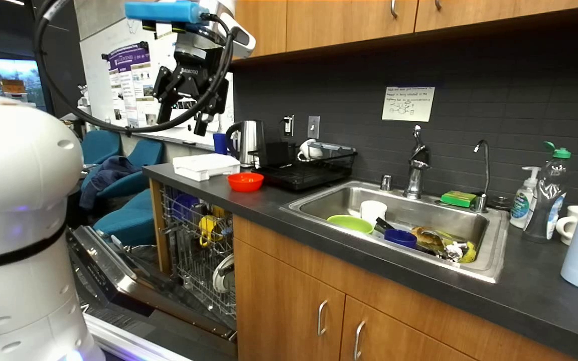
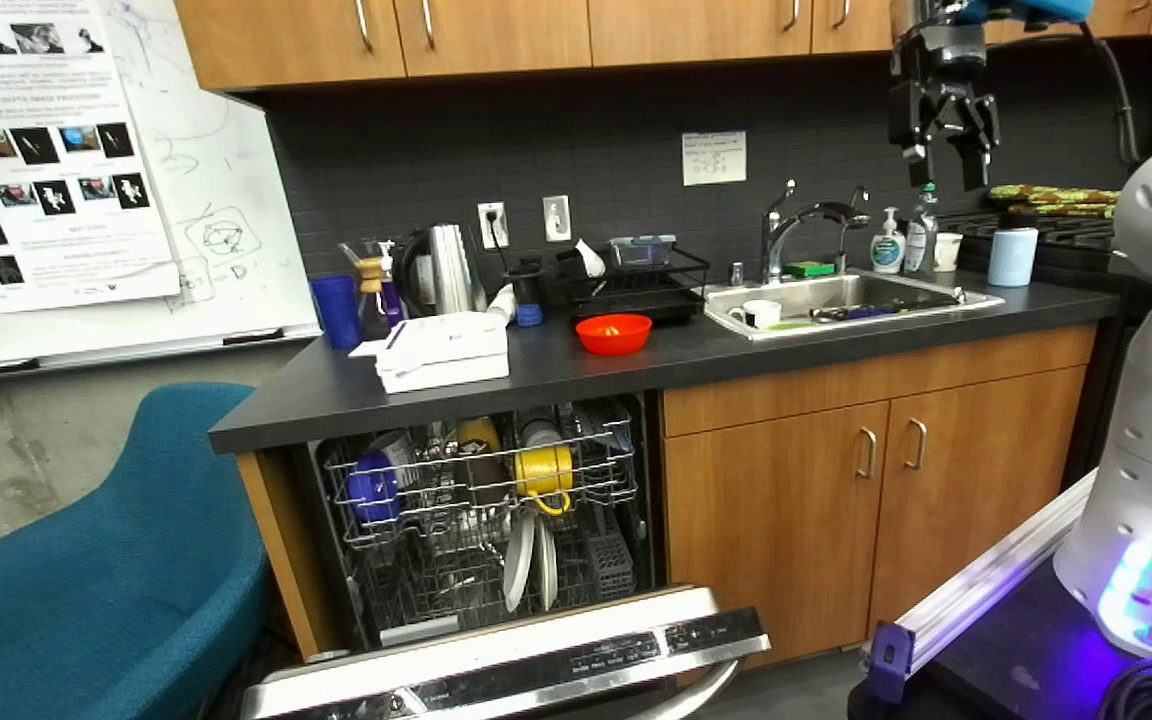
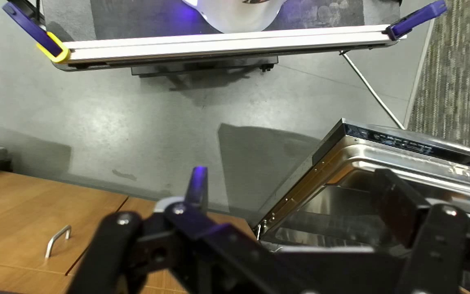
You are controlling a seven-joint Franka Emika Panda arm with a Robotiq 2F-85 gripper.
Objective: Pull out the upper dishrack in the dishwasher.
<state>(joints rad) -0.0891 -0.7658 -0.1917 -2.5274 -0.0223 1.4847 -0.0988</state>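
Note:
The dishwasher's grey door (image 2: 576, 665) hangs open at a slant; it also shows in an exterior view (image 1: 118, 281) and in the wrist view (image 3: 382, 159). The upper dishrack (image 2: 476, 508), a grey wire basket, sits in the cavity under the counter, holding a yellow mug, a blue cup and other dishes. It shows from the side in an exterior view (image 1: 172, 213) and is not visible in the wrist view. My gripper (image 2: 948, 170) is open and empty, high above counter level and well apart from the rack; it also shows in the wrist view (image 3: 294, 183).
The dark counter (image 2: 546, 370) overhangs the rack and bears a white box (image 1: 206, 165), a red bowl (image 2: 614, 334) and a kettle (image 2: 449, 270). A steel sink (image 1: 314, 200) holds dishes. A teal chair (image 2: 136, 540) stands beside the dishwasher. A metal rail (image 3: 227, 45) edges the robot's base.

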